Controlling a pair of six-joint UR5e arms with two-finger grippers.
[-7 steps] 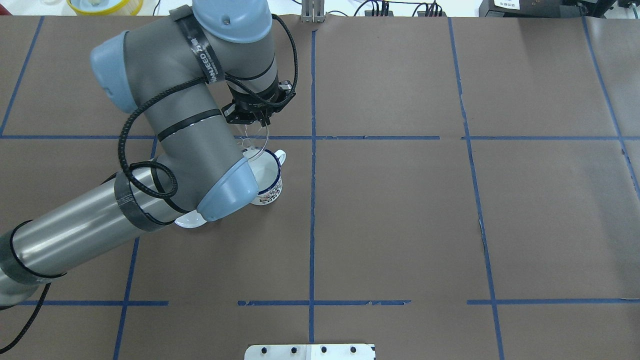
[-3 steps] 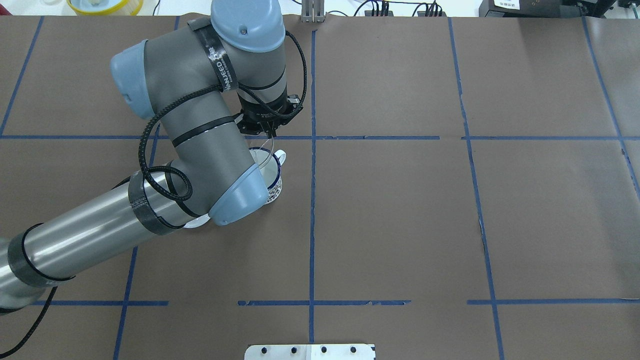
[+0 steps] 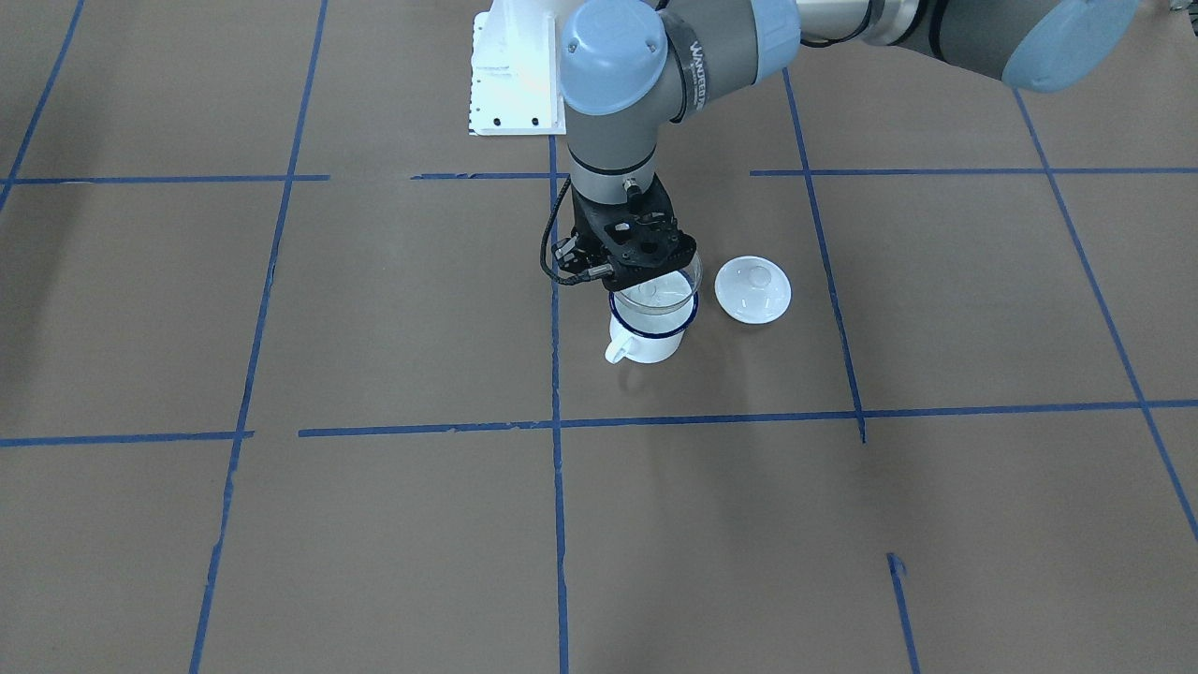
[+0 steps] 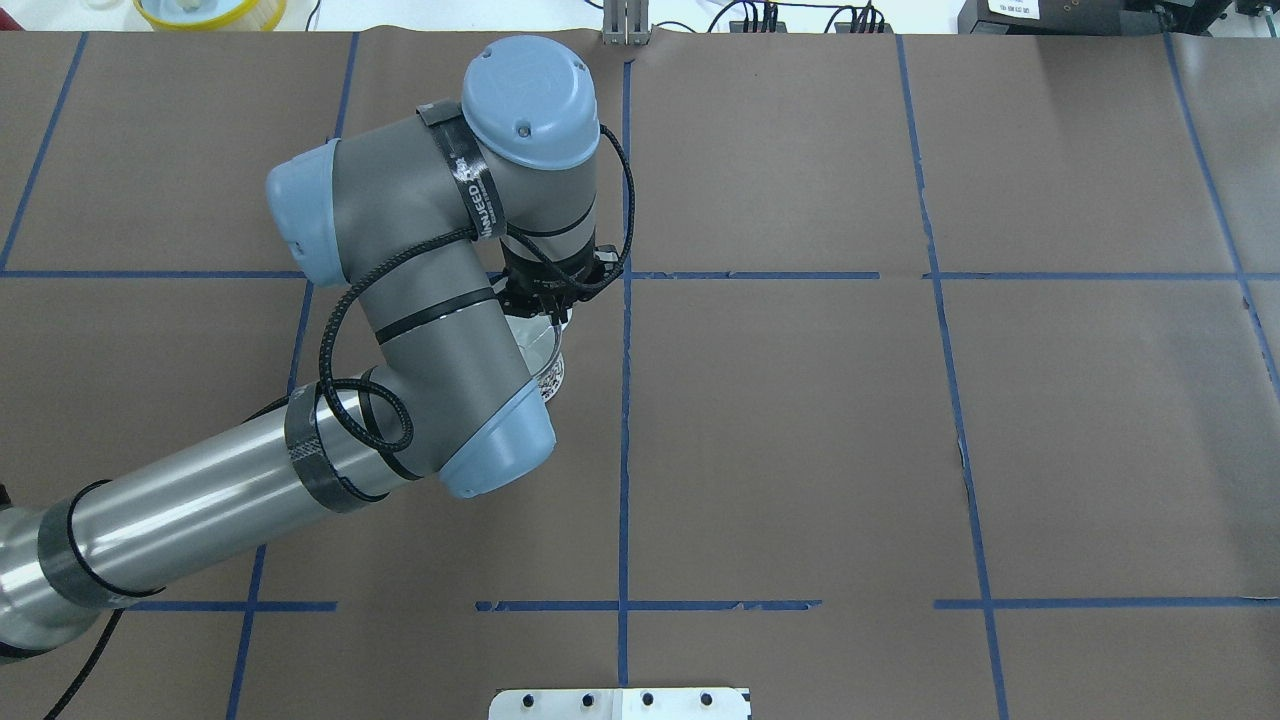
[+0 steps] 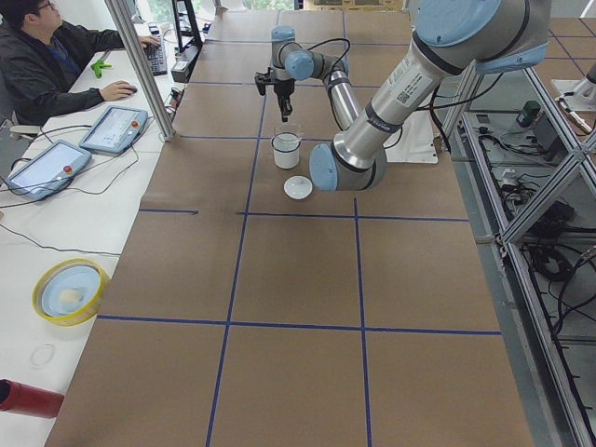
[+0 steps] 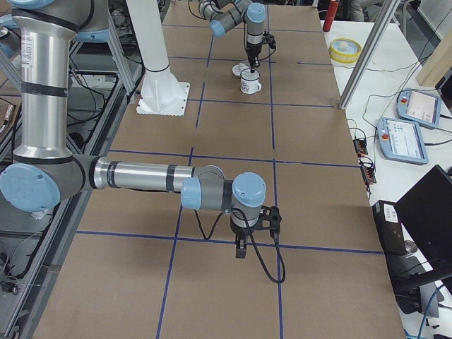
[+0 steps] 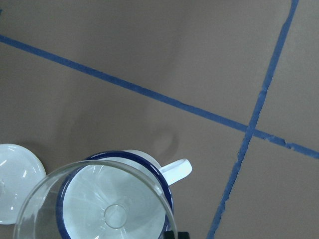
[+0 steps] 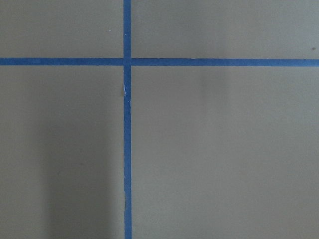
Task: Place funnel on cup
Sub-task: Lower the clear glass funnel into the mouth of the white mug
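The table [image 4: 800, 420] is covered in brown paper, with blue tape marking it into big squares, and an operator [image 5: 51, 56] is sitting at a desk along its far side. Compared with a second ago, the left arm has swung its wrist from behind the cup toward the robot's base, so the left gripper [image 3: 625, 273] is now hanging straight over the cup [image 3: 648, 339]. The funnel [image 3: 663, 292], which was leaning above the mug's far rim, is now sitting level over its mouth. In the overhead view the elbow is now hiding the white lid [image 3: 752, 289] that was peeking out before. The claw is pinching the funnel by the edge of its clear bowl, its fingers closed narrowly on the rim. In the left wrist view the bowl is ringing the blue rim and the spout is pointing down into the white interior. I cannot tell whether the funnel is already resting on the rim or hanging just above it. From across the table, the cup's handle is pointing to 8 o'clock and the lid is lying near the cup at its 2 o'clock, apart from it. The left forearm is reaching out long, with the wrist turned straight down. The right gripper [image 6: 241, 251] is hovering low over a tape crossing well away from the cup, and I cannot tell whether its fingers are spread or pressed together.
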